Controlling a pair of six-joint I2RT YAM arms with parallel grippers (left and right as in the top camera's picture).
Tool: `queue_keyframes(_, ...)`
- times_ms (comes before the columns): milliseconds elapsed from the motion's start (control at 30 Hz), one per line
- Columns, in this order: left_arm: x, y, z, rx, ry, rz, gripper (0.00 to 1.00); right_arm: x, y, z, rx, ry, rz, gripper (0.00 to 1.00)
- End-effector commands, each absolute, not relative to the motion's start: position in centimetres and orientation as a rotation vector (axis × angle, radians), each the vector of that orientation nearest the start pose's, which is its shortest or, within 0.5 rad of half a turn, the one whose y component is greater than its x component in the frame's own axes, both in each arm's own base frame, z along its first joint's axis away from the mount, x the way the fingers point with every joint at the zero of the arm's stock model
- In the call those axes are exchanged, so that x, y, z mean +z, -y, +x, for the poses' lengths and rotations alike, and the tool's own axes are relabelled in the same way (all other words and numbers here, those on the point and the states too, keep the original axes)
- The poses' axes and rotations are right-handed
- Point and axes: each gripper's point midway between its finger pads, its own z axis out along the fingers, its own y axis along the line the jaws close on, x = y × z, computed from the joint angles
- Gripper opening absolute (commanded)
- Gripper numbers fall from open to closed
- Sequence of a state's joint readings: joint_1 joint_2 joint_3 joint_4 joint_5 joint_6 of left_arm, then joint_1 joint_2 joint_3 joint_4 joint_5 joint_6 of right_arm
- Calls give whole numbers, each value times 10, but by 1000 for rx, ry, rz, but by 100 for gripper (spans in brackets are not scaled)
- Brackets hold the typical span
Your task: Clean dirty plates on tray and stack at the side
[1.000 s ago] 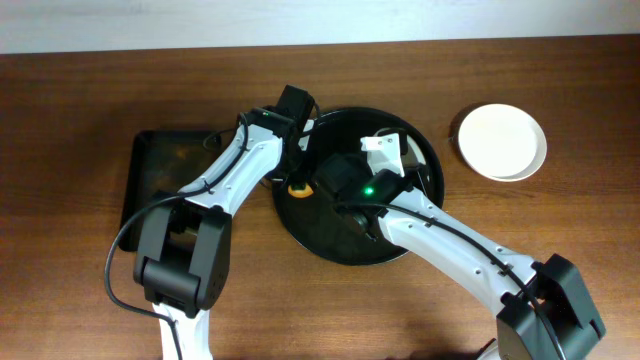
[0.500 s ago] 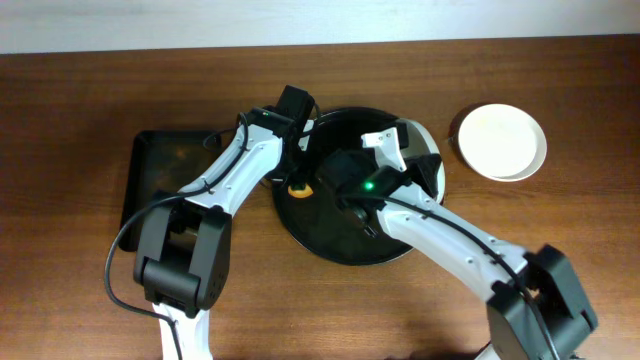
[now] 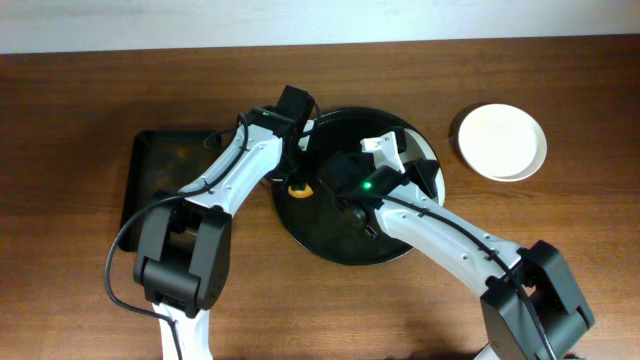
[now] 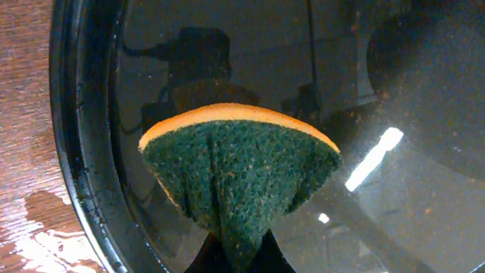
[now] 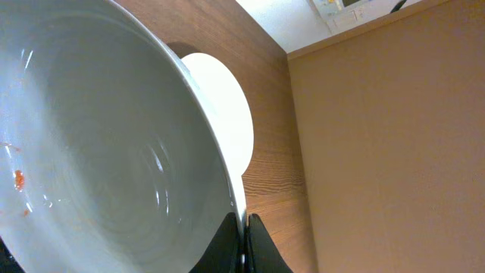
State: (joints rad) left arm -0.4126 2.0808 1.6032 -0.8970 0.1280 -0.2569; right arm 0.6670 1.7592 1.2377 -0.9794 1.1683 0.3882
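L gripper (image 4: 236,262) shut tight on a green-and-orange scouring sponge (image 4: 242,171), pinched at its lower end, over the round black tray (image 4: 83,152) near its L rim. R gripper (image 5: 244,246) clamped on the rim of a white plate (image 5: 98,152) w/ an orange smear (image 5: 19,180) inside, at tray's R edge. Another white plate (image 3: 502,141) sits on the wood table (image 3: 80,100), R of tray, apart.

Large round black tray (image 3: 325,238), raised rim, glossy, at mid-desk (image 3: 80,100), tilted white plate (image 5: 98,152), raised on edge over the tray's right side, orange-red specks inside, flat white plate (image 3: 502,141), plain, on the desk right of the tray, apart from it
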Motion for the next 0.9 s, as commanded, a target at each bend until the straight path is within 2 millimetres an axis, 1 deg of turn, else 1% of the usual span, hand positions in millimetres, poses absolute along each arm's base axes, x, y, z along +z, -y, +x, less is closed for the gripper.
queue_keyframes(0,64,201,403,-317,-2923,268,0,134,-87,342,-1049,-2365,-272,4)
queue_keyframes(67,64,201,403,-317,-2923,268,0,136,-89,343,-1019,-2372,-259,4)
queue_keyframes(100,64,201,402,-317,-2923,268,0,141,-89,345,-998,-2372,-239,4)
queue_keyframes(233,64,201,402,-317,-2924,268,0,153,-79,353,-952,-2390,-156,4)
queue_keyframes(300,64,201,402,-316,-2924,268,0,151,-73,354,-901,-2437,-116,4)
queue_keyframes(367,64,201,402,-316,-2924,268,0,143,-69,354,-850,-2492,-92,4)
queue_keyframes(467,64,201,402,-317,-2923,268,0,133,-69,352,-771,-2561,-67,4)
queue_keyframes(667,64,201,402,-317,-2924,268,0,132,-70,352,-757,-2568,-64,4)
queue_keyframes(867,64,202,403,-317,-2921,268,0,128,-75,350,-718,-2592,-71,4)
